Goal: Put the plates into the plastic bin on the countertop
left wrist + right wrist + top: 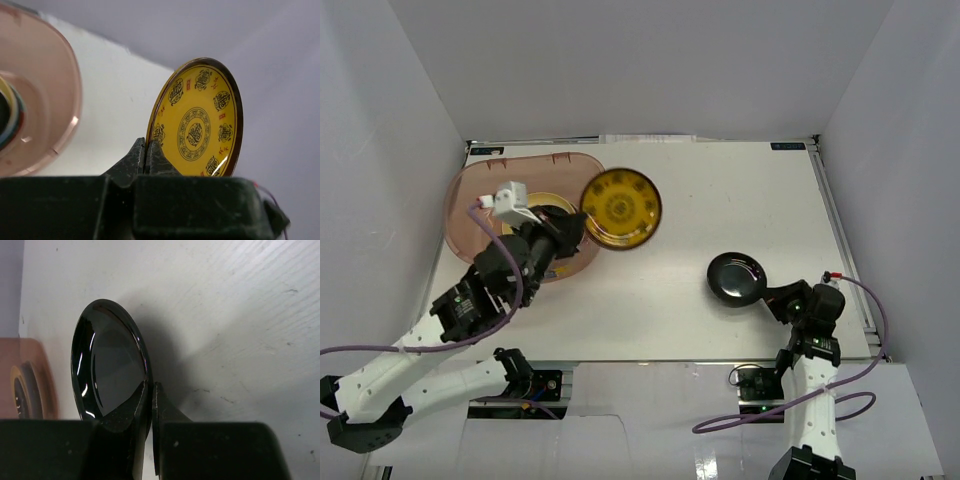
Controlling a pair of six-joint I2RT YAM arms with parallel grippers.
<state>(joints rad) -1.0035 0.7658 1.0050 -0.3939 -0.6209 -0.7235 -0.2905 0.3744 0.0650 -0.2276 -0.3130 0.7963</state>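
Note:
My left gripper (578, 226) is shut on the rim of a yellow patterned plate (620, 207), held at the right edge of the translucent reddish-brown plastic bin (485, 185). In the left wrist view the plate (200, 122) stands on edge above the gripper (146, 150), with the bin (45, 90) to its left. Stacked plates (548, 205) lie inside the bin, partly hidden by the arm. My right gripper (767, 292) is shut on the rim of a black plate (736, 278) over the white countertop (720, 200). The right wrist view shows the black plate (107, 365) clamped in the gripper (151, 390).
White walls close in the countertop on the left, back and right. The bin stands in the back left corner (30, 380). A metal rail (840, 240) runs along the table's right edge. Cables trail from both arms near the front edge.

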